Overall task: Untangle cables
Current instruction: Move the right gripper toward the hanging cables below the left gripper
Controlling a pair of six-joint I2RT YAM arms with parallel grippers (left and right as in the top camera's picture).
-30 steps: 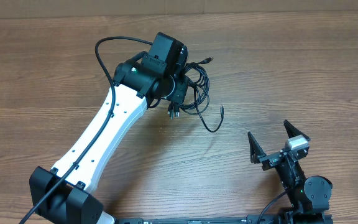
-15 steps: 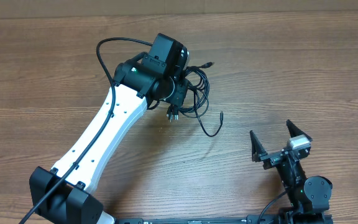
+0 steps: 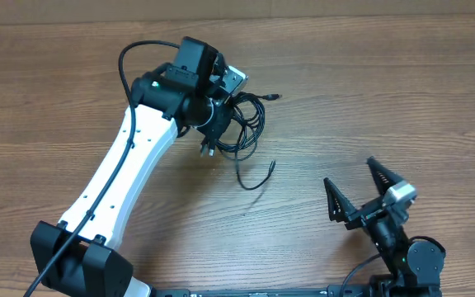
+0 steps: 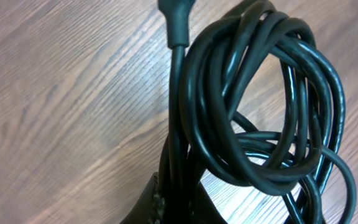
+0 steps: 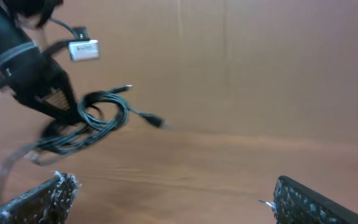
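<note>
Near right corner of the worktop [image 3: 402, 91]: right gripper [image 3: 348, 171], jaws spread wide, empty. Beyond, left of centre toward the far edge: left gripper [image 3: 219, 115] pinching the looped cables [image 3: 250, 132]; one loose strand trails toward the middle.

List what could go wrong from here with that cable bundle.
1. The left pincer grips the cables as one coiled bundle, so pulling may tighten the loops rather than free them.
2. A loose strand hangs above the table; it may snag or drag.
3. The right pincer stands open and apart, so nothing steadies the bundle.
</note>
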